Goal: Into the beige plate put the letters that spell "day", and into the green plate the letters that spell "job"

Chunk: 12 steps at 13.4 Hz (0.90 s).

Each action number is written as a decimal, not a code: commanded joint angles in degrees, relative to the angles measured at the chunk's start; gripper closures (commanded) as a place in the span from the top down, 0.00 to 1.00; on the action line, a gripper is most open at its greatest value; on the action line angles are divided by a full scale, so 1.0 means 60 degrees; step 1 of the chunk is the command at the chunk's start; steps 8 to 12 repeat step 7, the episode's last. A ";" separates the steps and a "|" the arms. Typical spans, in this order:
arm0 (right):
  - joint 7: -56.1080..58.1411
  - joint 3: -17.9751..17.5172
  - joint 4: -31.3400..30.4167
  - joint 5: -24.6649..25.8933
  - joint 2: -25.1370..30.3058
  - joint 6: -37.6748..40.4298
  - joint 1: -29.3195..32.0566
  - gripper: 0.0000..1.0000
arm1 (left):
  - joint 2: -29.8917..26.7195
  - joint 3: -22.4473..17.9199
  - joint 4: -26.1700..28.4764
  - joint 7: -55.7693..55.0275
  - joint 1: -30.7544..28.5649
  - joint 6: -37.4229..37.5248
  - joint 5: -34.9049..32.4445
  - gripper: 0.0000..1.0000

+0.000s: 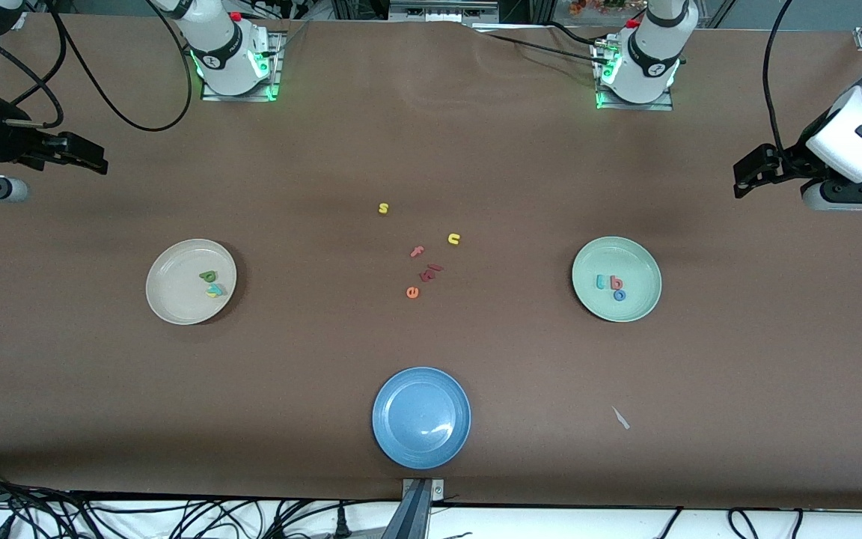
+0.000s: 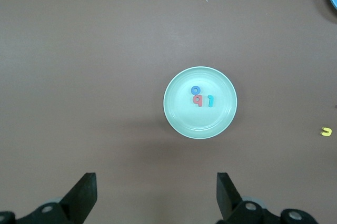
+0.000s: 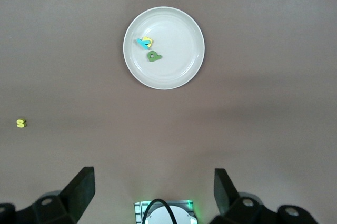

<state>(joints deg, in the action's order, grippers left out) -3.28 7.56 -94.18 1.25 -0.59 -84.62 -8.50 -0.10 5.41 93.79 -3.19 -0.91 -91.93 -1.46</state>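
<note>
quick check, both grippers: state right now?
Left gripper: jaws open, holding nothing, up over bare table at the left arm's end.
Right gripper: jaws open, holding nothing, up over bare table at the right arm's end.

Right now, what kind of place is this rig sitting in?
Most likely a robotics lab bench: two arms bolted to a brown-covered table, loose cables along its edge, and staged props: foam letters sorted into a beige plate and green plate, blue plate.

Even, bright overhead light; soft shadows hug each plate, a white glare spot sits on the blue plate [image 1: 421, 417], and all views stay sharp, undistorted
</note>
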 commanded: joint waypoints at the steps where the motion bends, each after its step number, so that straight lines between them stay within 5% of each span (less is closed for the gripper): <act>1: 0.0165 -0.0030 0.0170 -0.0032 -0.0077 0.0055 0.0040 1.00 | 0.0075 0.0022 -0.0236 0.0165 -0.0038 0.0189 0.0185 1.00; 12: 0.0180 0.0000 0.0170 -0.0032 -0.0165 0.0070 0.0098 1.00 | 0.0075 0.0022 -0.0236 0.0135 -0.0038 0.0204 0.0185 1.00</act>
